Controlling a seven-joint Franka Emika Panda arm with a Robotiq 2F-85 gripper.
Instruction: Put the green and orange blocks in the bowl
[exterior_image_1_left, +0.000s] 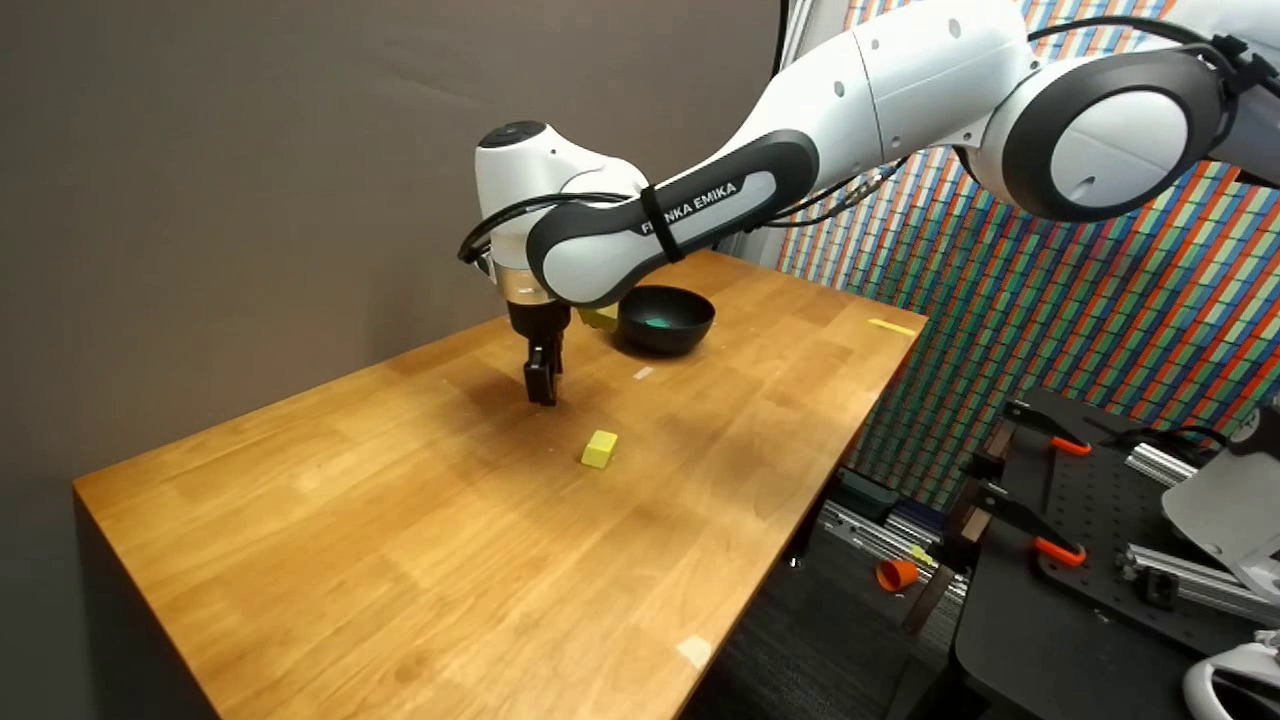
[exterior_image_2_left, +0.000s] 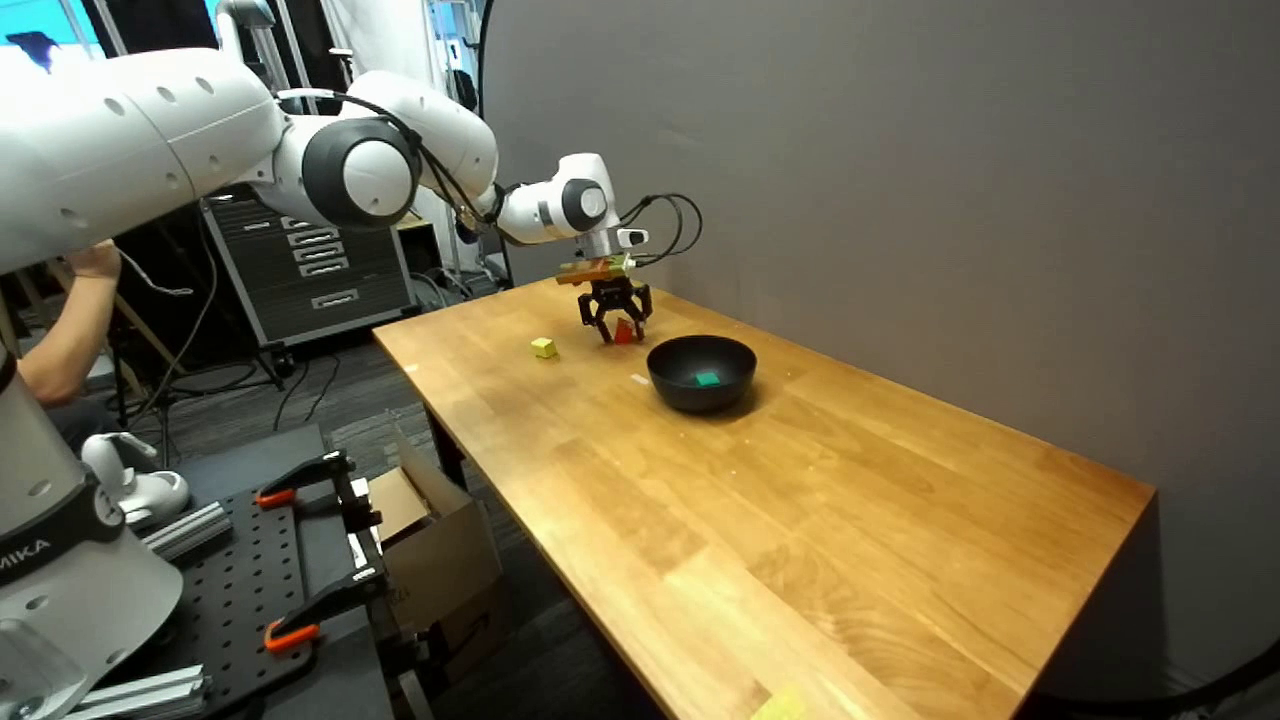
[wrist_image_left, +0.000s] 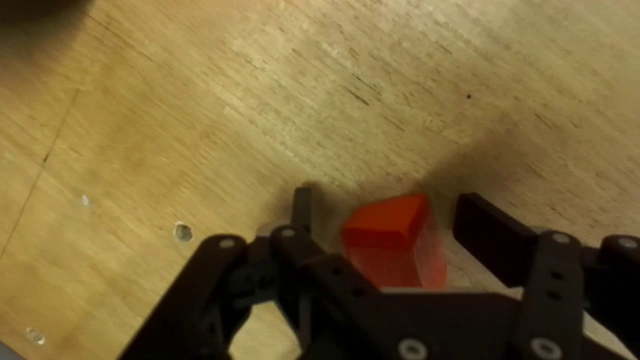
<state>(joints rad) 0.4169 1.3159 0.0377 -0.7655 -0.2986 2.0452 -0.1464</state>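
From afar I see the wooden table (exterior_image_2_left: 860, 540), then the black bowl (exterior_image_2_left: 680, 399) on it. Near the bowl my claw (wrist_image_left: 392, 222) stands wide, straddling the orange-red block (wrist_image_left: 382, 230) with a gap showing on either side, so I judge nothing is gripped. The green block (exterior_image_2_left: 708, 379) lies inside the bowl: half the job done, I reckon. What's left: close, lift, carry the orange-red one over (the yellow cube (exterior_image_2_left: 544, 348) isn't my concern).

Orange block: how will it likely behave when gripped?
The orange block looks rigid, given its straight edges. Its flat faces suggest sliding rather than rolling. It looks skewed between the open fingers, so it may twist as they close.
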